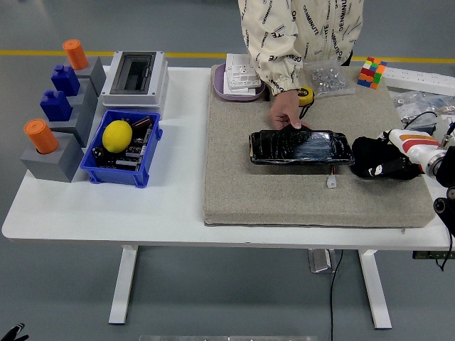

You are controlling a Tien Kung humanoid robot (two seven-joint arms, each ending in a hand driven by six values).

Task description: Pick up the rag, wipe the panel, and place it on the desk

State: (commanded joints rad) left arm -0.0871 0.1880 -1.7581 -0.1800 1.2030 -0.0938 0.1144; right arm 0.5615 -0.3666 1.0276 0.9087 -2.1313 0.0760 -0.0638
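A glossy black panel (301, 147) lies across the middle of the tan mat (284, 192). A person's hand (285, 114) presses on the panel's far left edge. The black rag (368, 155) is bunched on the mat just right of the panel. My right hand (393, 163), black with a white and orange wrist, rests on the rag's right side; black on black hides its grip. Only a black tip of my left hand (11, 332) shows, at the bottom left corner, below the table.
A blue bin (119, 148) holds a lemon and small parts at the left, beside grey blocks with orange and blue pegs. A grey box (135, 77), a purple tray (240, 77), a bag of parts (328, 78) and a colour cube (372, 72) line the far edge.
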